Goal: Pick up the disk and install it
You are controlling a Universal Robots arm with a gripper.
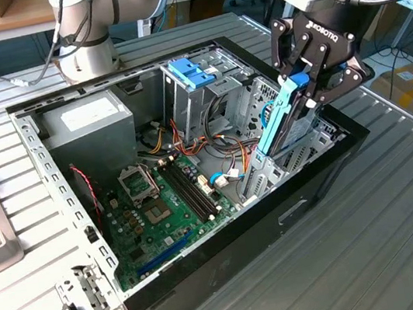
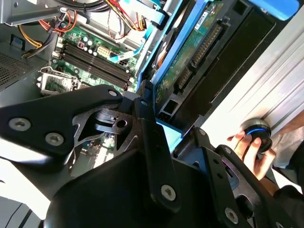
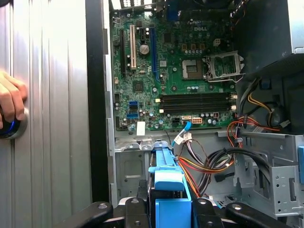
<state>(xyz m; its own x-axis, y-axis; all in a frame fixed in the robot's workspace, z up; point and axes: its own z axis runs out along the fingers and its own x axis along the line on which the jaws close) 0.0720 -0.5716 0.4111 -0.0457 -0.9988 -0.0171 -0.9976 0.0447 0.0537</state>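
The disk [image 1: 278,121], a flat drive with light-blue side rails, stands steeply tilted over the metal drive bay [image 1: 272,170] at the side of the open computer case [image 1: 232,265] on the exterior view's right. Its lower end reaches down into that bay. My gripper [image 1: 300,83] is shut on the disk's upper end. The second wrist view shows the disk's green circuit-board underside [image 2: 190,52] beside a black finger [image 2: 145,111]. In the first wrist view the disk's blue rail end [image 3: 167,179] sits just ahead of the gripper.
Inside the case lie a green motherboard [image 1: 159,206], a grey power-supply box [image 1: 87,120] and a metal cage topped by a blue tab [image 1: 189,71]. Orange and black cables [image 3: 213,164] run beside the bay. A person's hand [image 3: 10,100] rests on a knob [image 2: 256,130] outside the case.
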